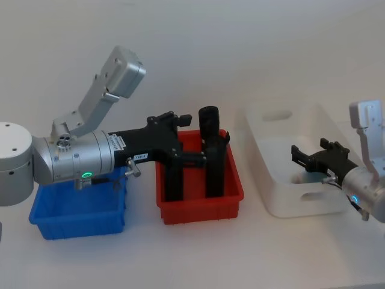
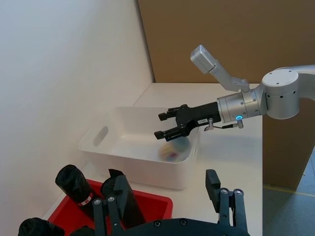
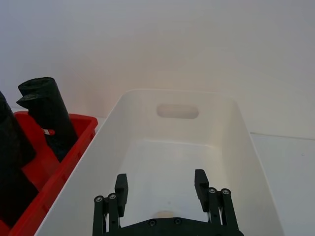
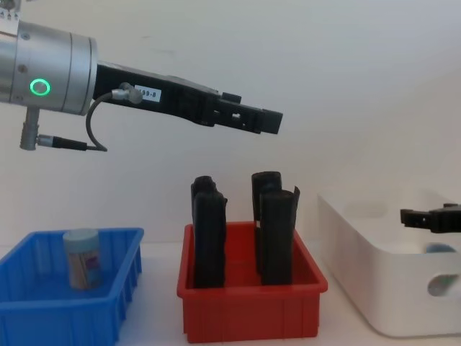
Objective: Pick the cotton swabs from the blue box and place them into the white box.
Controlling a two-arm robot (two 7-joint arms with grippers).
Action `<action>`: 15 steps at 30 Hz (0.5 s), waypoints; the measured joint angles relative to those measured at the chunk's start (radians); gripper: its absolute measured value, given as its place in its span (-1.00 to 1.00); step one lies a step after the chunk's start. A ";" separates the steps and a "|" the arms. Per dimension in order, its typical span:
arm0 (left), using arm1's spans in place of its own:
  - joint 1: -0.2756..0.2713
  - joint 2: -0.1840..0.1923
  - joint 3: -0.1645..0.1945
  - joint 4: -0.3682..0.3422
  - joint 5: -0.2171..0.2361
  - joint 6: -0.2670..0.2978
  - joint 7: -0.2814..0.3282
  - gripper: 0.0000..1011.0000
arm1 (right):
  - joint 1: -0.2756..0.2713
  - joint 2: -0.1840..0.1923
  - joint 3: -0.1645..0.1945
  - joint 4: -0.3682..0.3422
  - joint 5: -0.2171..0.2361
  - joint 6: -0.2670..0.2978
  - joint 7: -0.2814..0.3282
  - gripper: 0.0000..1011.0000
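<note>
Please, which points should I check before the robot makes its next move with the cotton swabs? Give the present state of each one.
1. Right gripper open and empty above the white box: ok.
2. Placed jar is inside the white box: ok.
3. Remaining jar stands upright in the blue box: ok.
4. Left gripper open, high above the black rolls in the red bin: ok.
5. More jars low in the blue box, under the left arm: cannot tell.

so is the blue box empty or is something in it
Not empty. In the chest view one cotton swab jar stands upright inside the blue box.
</note>
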 joint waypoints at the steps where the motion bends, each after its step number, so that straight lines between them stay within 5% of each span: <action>1: 0.000 0.000 0.000 0.000 0.000 0.000 0.000 0.99 | 0.004 -0.001 -0.001 0.006 -0.001 -0.002 0.003 0.59; 7: 0.000 0.000 0.000 0.000 0.000 0.000 0.000 0.99 | 0.025 -0.009 -0.005 0.044 -0.005 -0.022 0.019 0.96; 15: 0.000 0.000 0.000 0.000 0.000 0.000 0.000 0.99 | 0.031 -0.012 -0.006 0.051 -0.003 -0.066 0.026 0.98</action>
